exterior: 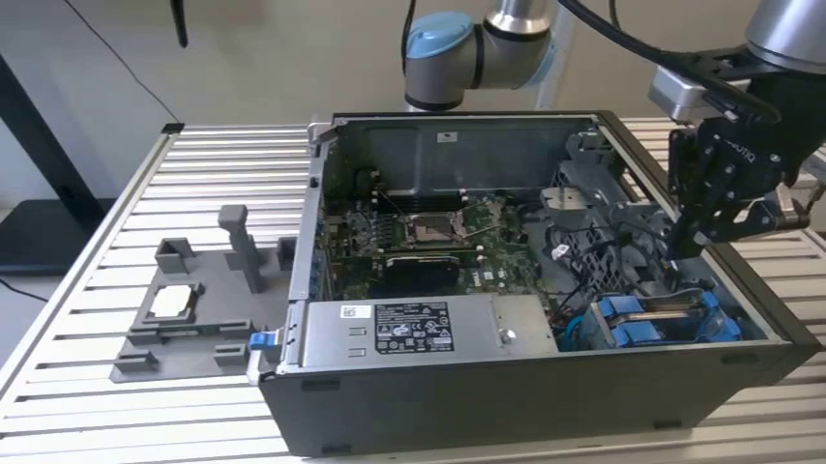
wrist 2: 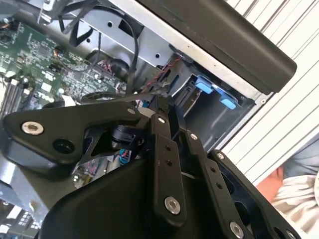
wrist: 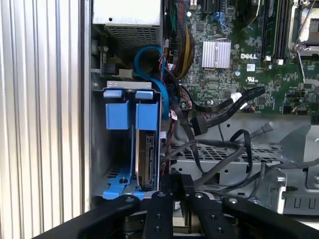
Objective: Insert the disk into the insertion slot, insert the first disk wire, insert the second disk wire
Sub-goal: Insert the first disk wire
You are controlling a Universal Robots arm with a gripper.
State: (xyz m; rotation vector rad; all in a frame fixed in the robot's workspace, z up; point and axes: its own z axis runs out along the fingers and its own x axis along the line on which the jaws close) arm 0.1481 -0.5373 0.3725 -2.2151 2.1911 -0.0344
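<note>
Disk (wrist: pixel 148 154) in blue carrier, seated on edge inside the insertion slot (wrist: pixel 130 85) at the corner of the open PC case (exterior: pixel 516 406), toward the exterior view's right. Poised just above the case beside that slot: gripper (exterior: pixel 693 242), clenched nearly shut. Crowding the way, loose black cables (wrist: pixel 224 104) tangled between slot and motherboard (exterior: pixel 427 232). Alongside, power-supply box (exterior: pixel 413 329); on the slatted table (exterior: pixel 232 155), grey fixture tray (exterior: pixel 193 319).

Soft, even light filled the exterior view, the slatted desk (exterior: pixel 80 282) pale and the PC case (exterior: pixel 516 416) interior shaded. In the first wrist view the desk slats glared nearly white; the motherboard heatsink (wrist: pixel 216 54) shone.
</note>
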